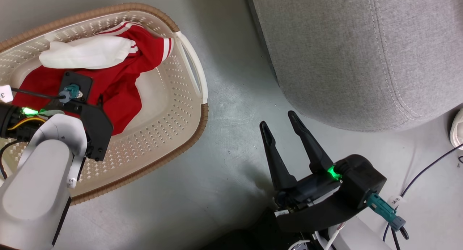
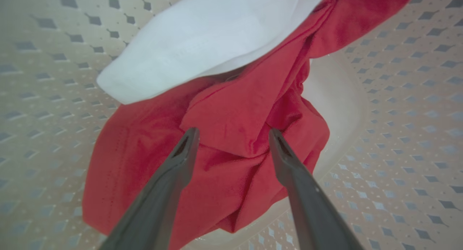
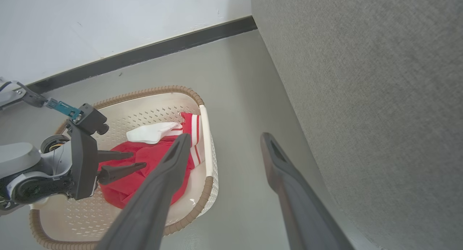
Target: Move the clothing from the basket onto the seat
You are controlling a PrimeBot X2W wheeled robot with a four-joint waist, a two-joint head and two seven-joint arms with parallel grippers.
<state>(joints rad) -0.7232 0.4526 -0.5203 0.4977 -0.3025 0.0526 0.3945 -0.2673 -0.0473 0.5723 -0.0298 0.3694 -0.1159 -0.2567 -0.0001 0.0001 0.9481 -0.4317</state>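
Observation:
The clothing (image 1: 119, 83), bright red with a white part and striped cuffs, lies bunched in the cream basket (image 1: 173, 109) on the floor at the left. My left gripper (image 2: 233, 131) hangs open just over the red fabric (image 2: 144, 152), a raised fold lying between its fingertips; I cannot tell whether they touch it. From the right wrist view, the left gripper (image 3: 139, 160) points into the basket (image 3: 144, 92) above the clothing (image 3: 115, 190). My right gripper (image 1: 277, 118) is open and empty over the floor, close to the front edge of the grey seat (image 1: 361, 54).
Bare grey floor (image 1: 231, 105) separates the basket from the seat. Black cables (image 1: 427, 170) and a white shoe (image 1: 457, 128) lie at the right edge. A white wall with a dark baseboard (image 3: 144, 53) runs behind the basket.

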